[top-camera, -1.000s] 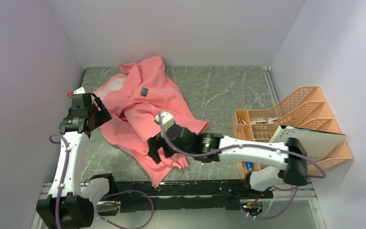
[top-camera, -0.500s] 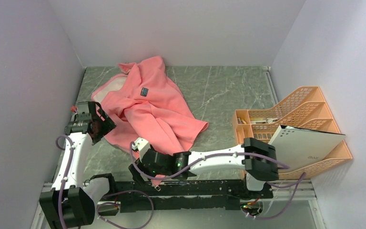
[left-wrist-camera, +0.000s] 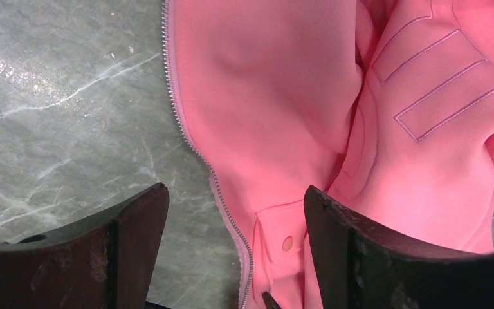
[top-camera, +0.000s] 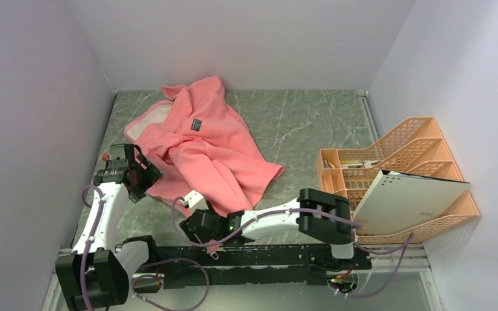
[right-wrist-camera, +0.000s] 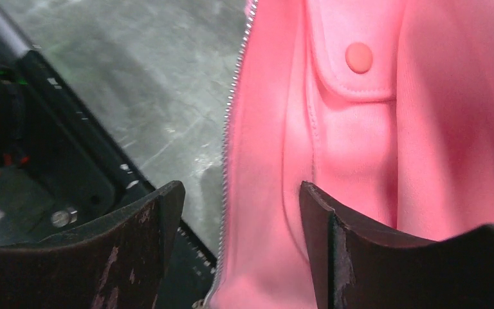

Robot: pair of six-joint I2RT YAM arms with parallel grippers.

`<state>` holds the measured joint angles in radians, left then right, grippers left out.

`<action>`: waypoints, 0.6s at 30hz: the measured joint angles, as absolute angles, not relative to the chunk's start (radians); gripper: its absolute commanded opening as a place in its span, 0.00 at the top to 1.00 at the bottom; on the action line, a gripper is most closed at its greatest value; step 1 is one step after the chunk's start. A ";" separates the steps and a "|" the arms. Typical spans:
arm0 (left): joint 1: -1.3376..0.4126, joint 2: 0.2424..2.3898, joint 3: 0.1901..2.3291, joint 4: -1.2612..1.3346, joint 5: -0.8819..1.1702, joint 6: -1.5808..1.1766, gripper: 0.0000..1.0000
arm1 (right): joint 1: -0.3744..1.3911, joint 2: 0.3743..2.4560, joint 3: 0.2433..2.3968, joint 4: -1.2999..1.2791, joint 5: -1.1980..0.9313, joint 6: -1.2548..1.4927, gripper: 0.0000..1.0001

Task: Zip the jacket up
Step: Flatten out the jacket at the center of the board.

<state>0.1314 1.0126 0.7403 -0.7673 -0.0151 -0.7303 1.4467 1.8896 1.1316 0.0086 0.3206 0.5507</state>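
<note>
- Left gripper [left-wrist-camera: 235, 219], jaws apart over the zipper edge [left-wrist-camera: 179, 109] of the jacket [top-camera: 214, 139], may pinch loose fabric.
- Right gripper [right-wrist-camera: 238, 219], likewise apart: pull apparently hidden, so it may miss.

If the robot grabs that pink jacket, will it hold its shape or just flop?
Probably floppy: the jacket lies crumpled in folds, so lifted at one spot it would likely sag. Pushed, it would probably bunch rather than slide whole. Its zipper edge curves loosely, so it likely bends too.

Zip teeth [left-wrist-camera: 193, 145] run off btm edge; jacket [top-camera: 207, 146] hem hidden under R arm [top-camera: 266, 220].
</note>
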 measured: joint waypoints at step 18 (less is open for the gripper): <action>0.131 0.997 0.722 -0.758 0.014 -0.735 0.18 | 1.375 1.877 1.055 0.122 0.358 0.524 1.00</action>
